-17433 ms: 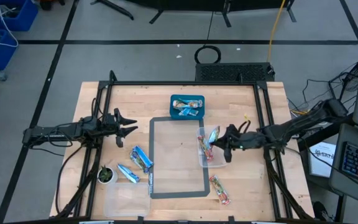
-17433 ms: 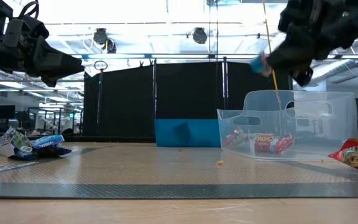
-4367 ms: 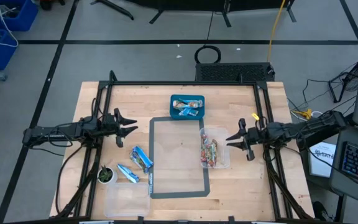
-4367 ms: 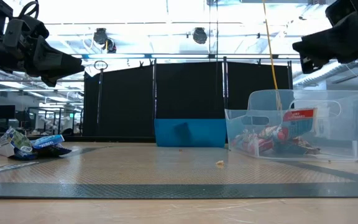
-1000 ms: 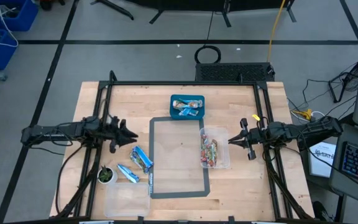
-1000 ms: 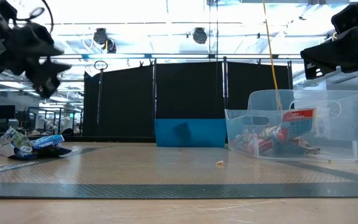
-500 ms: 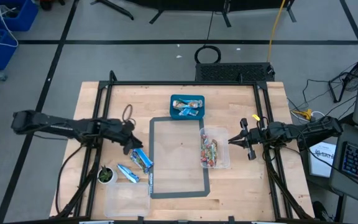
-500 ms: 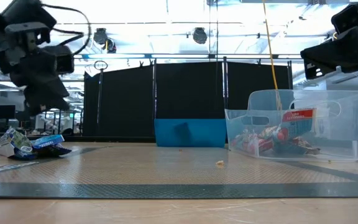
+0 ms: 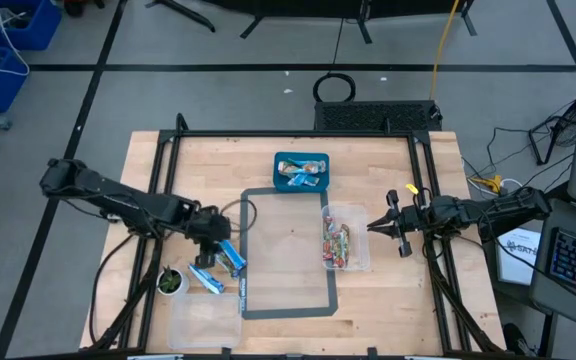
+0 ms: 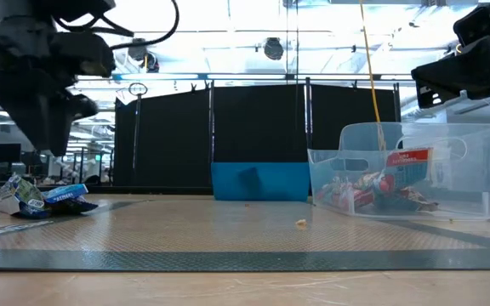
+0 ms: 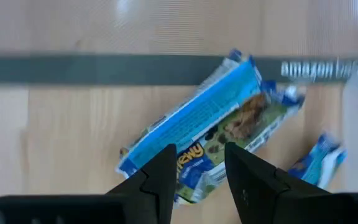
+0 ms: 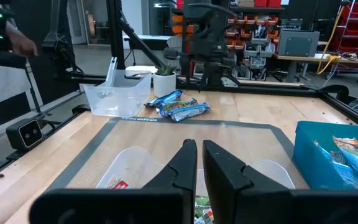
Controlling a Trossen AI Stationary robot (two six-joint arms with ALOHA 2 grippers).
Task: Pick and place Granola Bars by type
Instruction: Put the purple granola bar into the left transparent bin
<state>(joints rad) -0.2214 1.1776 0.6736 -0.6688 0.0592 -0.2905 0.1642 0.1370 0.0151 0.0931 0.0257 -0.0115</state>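
From above, the left gripper (image 9: 211, 232) hangs over the blue granola bars (image 9: 226, 255) just off the grey mat's (image 9: 288, 300) left edge, open wood around them; the right gripper (image 9: 378, 224) waits beside the clear bin (image 9: 360, 262) of red bars. Level across the table, the blue bars (image 10: 45, 198) lie far left, mat bare between. The left wrist shows narrowly parted fingers (image 11: 160, 180) empty above one bar (image 11: 210, 127). The right wrist's fingers (image 12: 185, 165) sit nearly closed, empty.

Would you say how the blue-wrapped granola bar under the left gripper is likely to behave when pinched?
The blue-wrapped granola bar looks flat and light, so it should lift easily. Its glossy, crinkled wrapper may slip or crumple between the left gripper fingers. Lying flat, it seems unlikely to roll.
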